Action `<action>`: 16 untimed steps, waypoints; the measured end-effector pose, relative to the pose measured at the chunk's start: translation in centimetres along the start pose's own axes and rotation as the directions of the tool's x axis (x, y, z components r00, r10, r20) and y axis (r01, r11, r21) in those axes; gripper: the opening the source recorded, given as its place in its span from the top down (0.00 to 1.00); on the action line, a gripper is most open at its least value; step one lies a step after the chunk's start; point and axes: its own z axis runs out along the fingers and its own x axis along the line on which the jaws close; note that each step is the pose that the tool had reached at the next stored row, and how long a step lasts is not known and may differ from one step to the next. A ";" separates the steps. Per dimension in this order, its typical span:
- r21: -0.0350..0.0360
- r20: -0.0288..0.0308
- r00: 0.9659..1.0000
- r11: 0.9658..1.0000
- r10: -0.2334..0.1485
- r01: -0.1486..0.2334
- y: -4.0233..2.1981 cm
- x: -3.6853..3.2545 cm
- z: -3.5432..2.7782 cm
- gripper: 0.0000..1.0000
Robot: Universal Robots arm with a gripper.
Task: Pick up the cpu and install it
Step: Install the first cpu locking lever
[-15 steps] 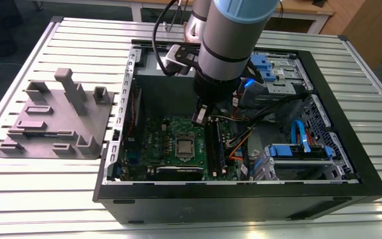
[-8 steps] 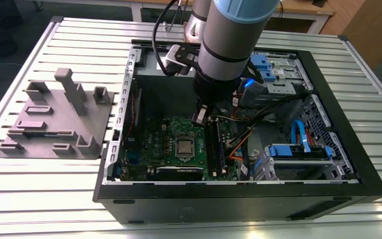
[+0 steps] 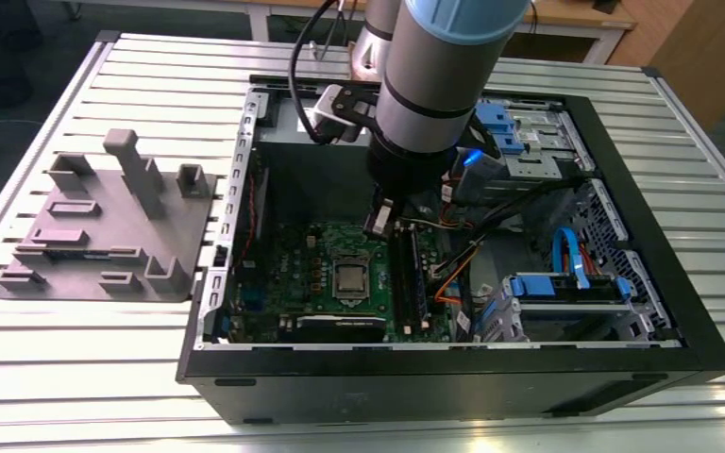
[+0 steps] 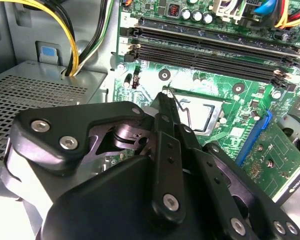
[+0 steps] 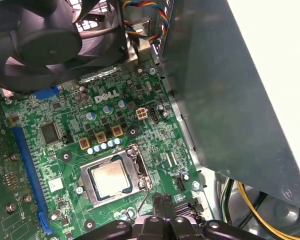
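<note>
The cpu (image 3: 350, 278) lies flat in its socket on the green motherboard (image 3: 290, 274) inside the open computer case (image 3: 463, 377). Its silver top shows in the first wrist view (image 5: 110, 177) and, partly behind the fingers, in the second wrist view (image 4: 202, 112). My gripper (image 3: 379, 223) hangs just above the board beside the socket's edge, apart from the chip. The black fingers (image 4: 166, 130) meet at a narrow tip, shut with nothing between them. In the first wrist view my gripper (image 5: 162, 200) sits next to a thin socket lever wire (image 5: 142, 202).
A big grey metal box (image 5: 230, 90) and a black fan (image 5: 40, 30) flank the socket. Memory slots (image 4: 210, 47) run beside it, with yellow cables (image 4: 65, 30) close by. Blue drive caddies (image 3: 564, 288) fill the case's right. A grey plastic fixture (image 3: 110, 226) stands on the table.
</note>
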 end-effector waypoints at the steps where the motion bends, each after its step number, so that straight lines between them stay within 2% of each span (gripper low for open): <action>1: 0.000 -0.001 1.000 1.000 -0.007 0.007 0.00 0.01 0.00 0.90; 6: -0.001 -0.003 0.999 0.999 -0.034 0.034 -0.07 0.22 -0.01 0.90; 13: 0.008 -0.001 0.999 0.999 -0.052 0.052 0.16 0.47 -0.77 0.90; 16: 0.010 -0.002 0.997 0.996 -0.083 0.084 0.15 0.51 -0.77 0.90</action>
